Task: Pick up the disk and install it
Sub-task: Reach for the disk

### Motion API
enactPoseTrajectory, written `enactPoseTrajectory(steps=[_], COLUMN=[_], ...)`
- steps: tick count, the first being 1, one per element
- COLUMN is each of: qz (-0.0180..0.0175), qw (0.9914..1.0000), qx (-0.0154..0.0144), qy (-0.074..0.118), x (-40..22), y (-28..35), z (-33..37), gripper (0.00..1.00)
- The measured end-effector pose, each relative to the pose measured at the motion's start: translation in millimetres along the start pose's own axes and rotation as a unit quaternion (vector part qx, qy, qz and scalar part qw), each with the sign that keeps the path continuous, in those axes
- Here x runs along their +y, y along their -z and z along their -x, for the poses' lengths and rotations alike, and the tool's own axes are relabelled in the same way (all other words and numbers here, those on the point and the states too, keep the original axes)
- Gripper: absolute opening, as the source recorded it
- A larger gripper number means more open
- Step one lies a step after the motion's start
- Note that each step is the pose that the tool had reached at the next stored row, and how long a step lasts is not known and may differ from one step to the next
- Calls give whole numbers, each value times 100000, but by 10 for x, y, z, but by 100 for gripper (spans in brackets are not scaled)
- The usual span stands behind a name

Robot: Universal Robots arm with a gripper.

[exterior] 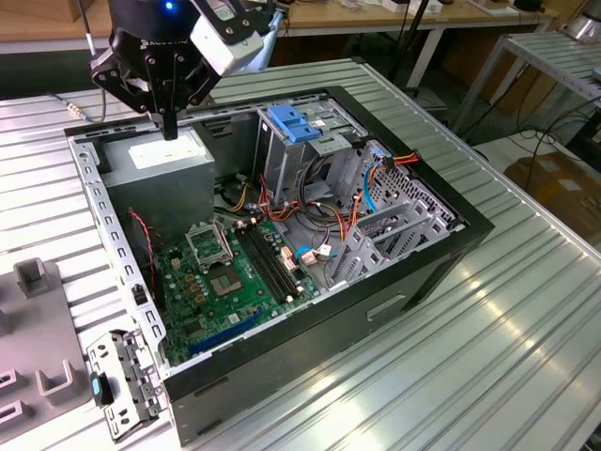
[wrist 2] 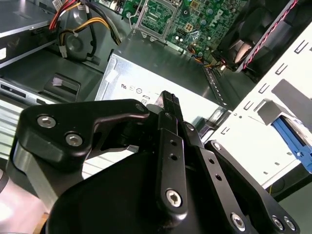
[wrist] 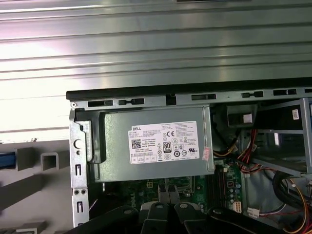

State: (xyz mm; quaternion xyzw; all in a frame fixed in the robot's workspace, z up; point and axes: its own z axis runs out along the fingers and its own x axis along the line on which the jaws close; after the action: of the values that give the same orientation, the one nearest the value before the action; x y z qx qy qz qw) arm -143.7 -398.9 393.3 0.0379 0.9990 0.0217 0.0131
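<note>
Nearest you, outside the perforated metal wall (exterior: 101, 221) of the open black computer case (exterior: 310, 348), on the exterior view's left, a blue plastic edge (wrist 2: 292, 139) sits by the grey moulded fixture (exterior: 42, 329). You cannot tell whether it is the carrier rail of the silver-grey metal disk, so confirm that first. Farther back, the black gripper (exterior: 169, 130) hangs above the grey power-supply box (wrist: 156, 146), fingers pressed together and holding nothing. My judgement: rise above the wall and spread the fingers before approaching.
</note>
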Motion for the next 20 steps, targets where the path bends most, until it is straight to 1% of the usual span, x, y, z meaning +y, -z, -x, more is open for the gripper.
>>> enactPoseTrajectory(steps=[20], qz=[0], qw=[100000], qx=[2], qy=[0], x=[-7], y=[2], z=[-92], gripper=[11])
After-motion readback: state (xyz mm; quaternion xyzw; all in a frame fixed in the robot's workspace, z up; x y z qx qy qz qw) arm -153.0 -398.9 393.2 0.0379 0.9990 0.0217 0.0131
